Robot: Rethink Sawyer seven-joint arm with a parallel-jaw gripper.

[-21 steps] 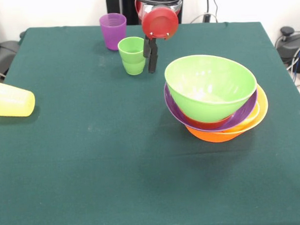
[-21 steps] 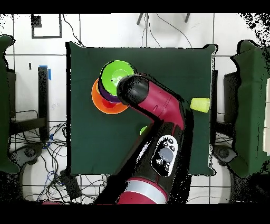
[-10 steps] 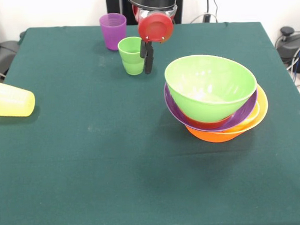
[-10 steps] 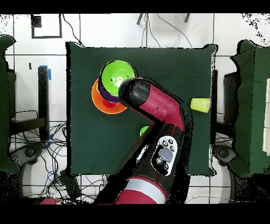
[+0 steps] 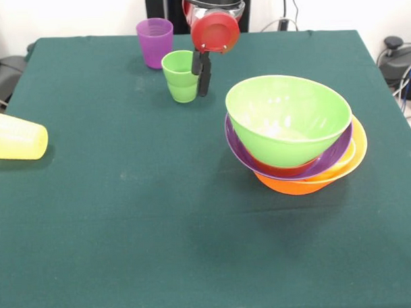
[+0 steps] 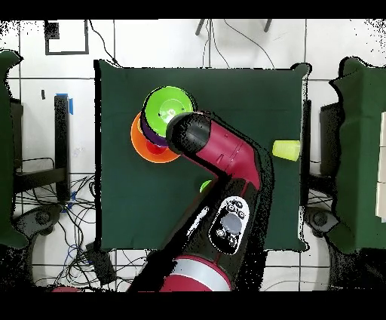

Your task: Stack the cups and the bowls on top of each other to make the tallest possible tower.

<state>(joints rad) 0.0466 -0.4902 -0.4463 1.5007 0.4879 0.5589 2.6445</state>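
Note:
The tower of bowls stands at the right in the front view. A deep lime green bowl [image 5: 288, 117] sits tilted on a shallow purple bowl [image 5: 335, 156]. Below them a small red bowl [image 5: 284, 170] rests in the large yellow-orange bowl [image 5: 308, 185]. A lime green cup [image 5: 181, 76] stands upright at the far side, with a purple cup [image 5: 155, 41] behind it. A pale yellow cup [image 5: 16, 137] lies on its side at the left edge. My gripper [image 5: 202, 86] hangs right beside the lime cup's right wall, under a red disc [image 5: 215, 32].
In the overhead view the red arm [image 6: 226, 162] covers the table's middle. Beside it show the lime bowl [image 6: 167, 106], the yellow-orange bowl [image 6: 142, 145], a sliver of the lime cup [image 6: 205, 185] and the yellow cup [image 6: 286, 149]. A dark green cloth [image 5: 161, 230] covers the table.
The gripper has shifted a little left and up, closer to the lime green cup's right side. The cups and bowls have not moved.

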